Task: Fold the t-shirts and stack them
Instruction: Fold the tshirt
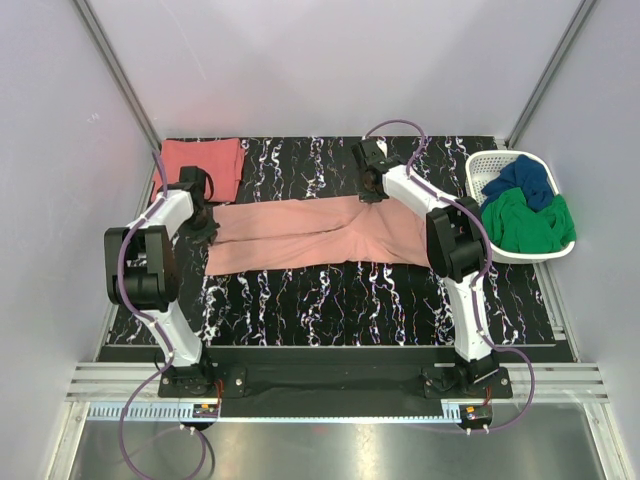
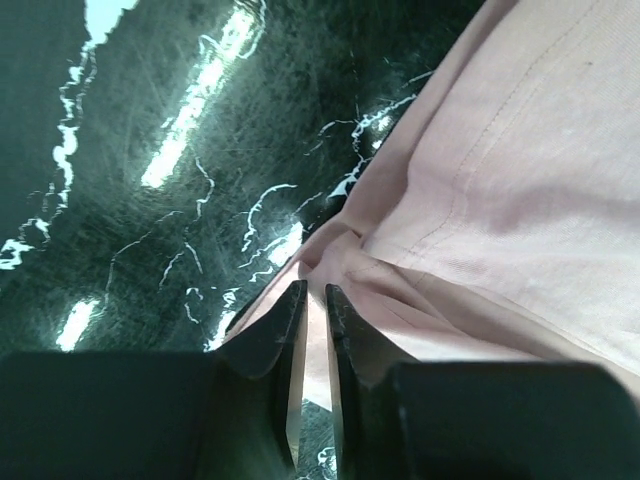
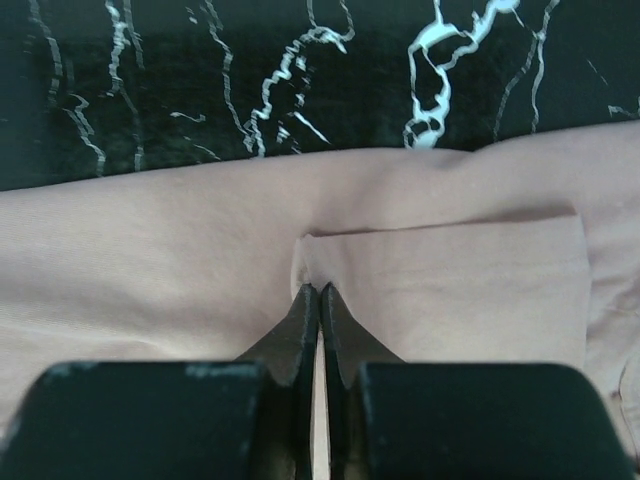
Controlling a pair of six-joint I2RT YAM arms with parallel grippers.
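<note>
The pale salmon-pink t-shirt [image 1: 310, 235] lies in a long band across the middle of the black marbled table. My left gripper [image 1: 208, 230] is at its left end. In the left wrist view it [image 2: 312, 292] is shut on a pinch of the shirt's edge [image 2: 500, 180]. My right gripper [image 1: 370, 195] is at the shirt's far edge, right of centre. In the right wrist view it [image 3: 319, 290] is shut on a small raised fold of the pink cloth [image 3: 180, 260]. The darker coral-red t-shirt [image 1: 205, 165] lies folded at the far left corner. The orange tag is not in view.
A white laundry basket [image 1: 483, 167] stands at the far right, holding a blue garment [image 1: 522, 180] and a green garment [image 1: 525, 225]. White walls close in the far side and both sides. The table [image 1: 350, 300] shows bare in front of the shirt.
</note>
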